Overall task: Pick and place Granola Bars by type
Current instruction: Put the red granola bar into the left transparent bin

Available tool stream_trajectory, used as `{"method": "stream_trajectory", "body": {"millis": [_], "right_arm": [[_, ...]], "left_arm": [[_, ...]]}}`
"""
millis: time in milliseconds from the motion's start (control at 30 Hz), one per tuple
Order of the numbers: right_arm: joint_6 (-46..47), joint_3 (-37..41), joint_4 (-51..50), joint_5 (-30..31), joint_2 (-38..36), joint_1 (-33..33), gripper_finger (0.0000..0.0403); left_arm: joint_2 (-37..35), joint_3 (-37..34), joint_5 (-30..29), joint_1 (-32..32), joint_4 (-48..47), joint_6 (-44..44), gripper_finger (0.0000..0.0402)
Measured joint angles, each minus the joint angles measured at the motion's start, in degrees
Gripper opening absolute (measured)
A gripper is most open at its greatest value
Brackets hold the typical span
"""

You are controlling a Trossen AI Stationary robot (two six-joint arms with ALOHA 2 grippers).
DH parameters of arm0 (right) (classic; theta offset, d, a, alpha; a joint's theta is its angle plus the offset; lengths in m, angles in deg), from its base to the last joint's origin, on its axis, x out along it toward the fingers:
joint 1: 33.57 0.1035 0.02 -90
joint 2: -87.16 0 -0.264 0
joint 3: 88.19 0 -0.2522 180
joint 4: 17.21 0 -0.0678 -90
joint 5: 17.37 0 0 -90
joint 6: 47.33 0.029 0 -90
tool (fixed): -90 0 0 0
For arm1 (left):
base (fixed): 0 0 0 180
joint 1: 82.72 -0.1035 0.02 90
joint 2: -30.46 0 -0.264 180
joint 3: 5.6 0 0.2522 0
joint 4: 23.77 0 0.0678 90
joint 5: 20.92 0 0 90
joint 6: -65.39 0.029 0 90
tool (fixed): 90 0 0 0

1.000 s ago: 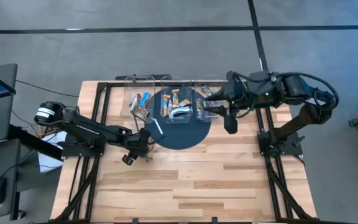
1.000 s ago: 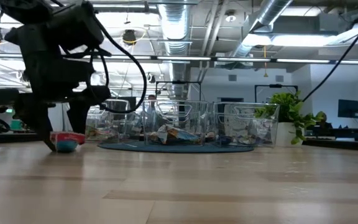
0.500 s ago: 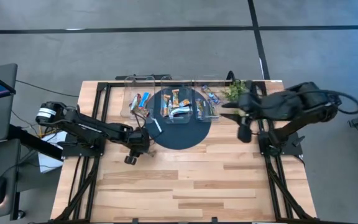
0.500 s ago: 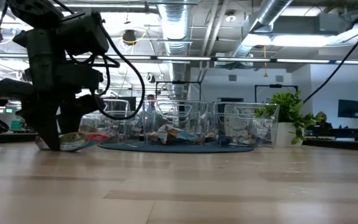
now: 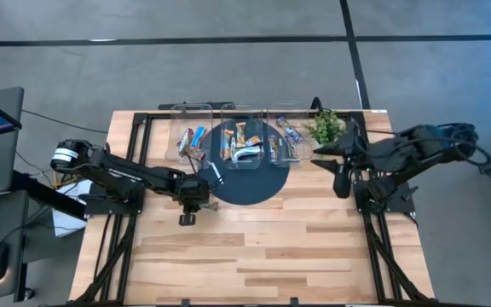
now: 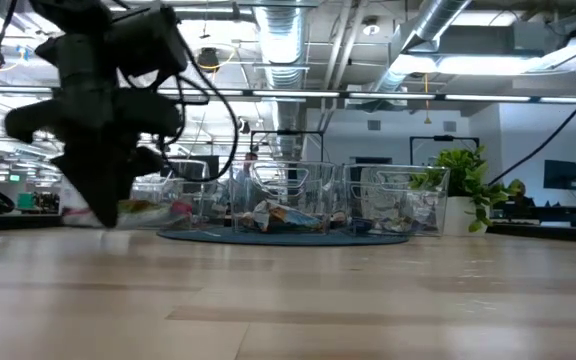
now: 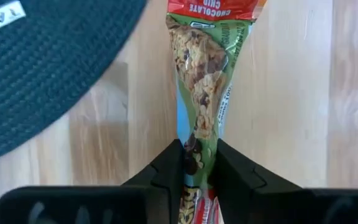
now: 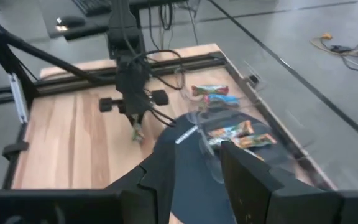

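My left gripper (image 5: 193,202) stands over the wood just left of the dark round mat (image 5: 247,181), shut on a granola bar (image 7: 205,74) in a green and red wrapper. Other granola bars lie in three clear bins along the far edge: left (image 5: 191,138), middle (image 5: 242,141), right (image 5: 287,135). My right gripper (image 8: 197,171) hangs open near the table's right edge (image 5: 337,162), with nothing between its fingers. My left gripper pinches the bar (image 7: 199,146) near its middle between its two fingers, squeezing the wrapper narrow there. The fingers point down, across the bar's length. The bar lies about level between them (image 8: 137,132); whether it touches the wood I cannot tell.
A thin white stick (image 5: 216,175) lies on the mat's left part. A small green plant (image 5: 324,126) stands at the far right, beside the right bin. Bare wood (image 5: 262,247) fills the near half of the table.
My left gripper has shut on the bar, which lay flat on the wood. My right gripper has drawn back from the right bin toward the table's right edge.
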State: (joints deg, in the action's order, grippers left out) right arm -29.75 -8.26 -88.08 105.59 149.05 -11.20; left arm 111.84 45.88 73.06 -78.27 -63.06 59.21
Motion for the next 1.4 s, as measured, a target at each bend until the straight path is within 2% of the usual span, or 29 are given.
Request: {"method": "stream_trajectory", "body": {"millis": [300,433,533,667,767,833,867,933,1100,1200,1400], "right_arm": [[0.5,22.4,19.3,-1.2,-12.3,-1.1,0.0121],[1.6,29.3,24.0,-1.9,-16.1,-2.6,0.0121],[2.0,33.2,26.1,-2.1,-18.1,-3.4,0.0121],[2.0,37.0,28.5,-2.2,-19.6,-5.0,0.0121],[2.0,39.6,31.0,-3.0,-20.1,-6.5,0.0121],[2.0,41.1,33.7,-3.5,-20.0,-7.4,0.0121],[2.1,41.9,34.9,-3.9,-20.0,-7.8,0.0121],[2.1,43.3,36.5,-5.3,-19.9,-8.7,0.0121],[2.1,45.2,40.2,-7.8,-19.1,-9.9,0.0121],[3.3,46.2,41.3,-8.0,-19.2,-10.0,0.0121],[5.9,47.2,41.0,-8.0,-19.2,-10.0,0.0121]], "left_arm": [[0.0,9.7,-0.5,0.0,-7.5,-0.4,0.0066],[0.0,15.9,-5.0,0.0,-13.3,1.0,0.0066],[-0.1,21.0,-12.2,0.0,-19.1,2.1,0.0066],[-0.1,27.6,-27.9,-1.5,-28.5,1.9,0.0066],[-0.1,31.2,-39.1,-5.2,-36.0,-0.6,0.0066],[-0.2,32.5,-43.2,-9.4,-39.2,-3.1,0.0066],[-0.2,32.8,-43.2,-12.2,-39.9,-4.1,0.0066],[-0.2,32.7,-39.6,-18.6,-39.9,-5.8,0.0066],[0.5,30.3,-23.7,-34.5,-33.8,-6.5,0.0066],[0.4,29.5,-17.1,-40.9,-29.5,-6.4,0.0066],[0.4,29.5,-15.8,-45.1,-27.5,-2.1,0.0078]]}}
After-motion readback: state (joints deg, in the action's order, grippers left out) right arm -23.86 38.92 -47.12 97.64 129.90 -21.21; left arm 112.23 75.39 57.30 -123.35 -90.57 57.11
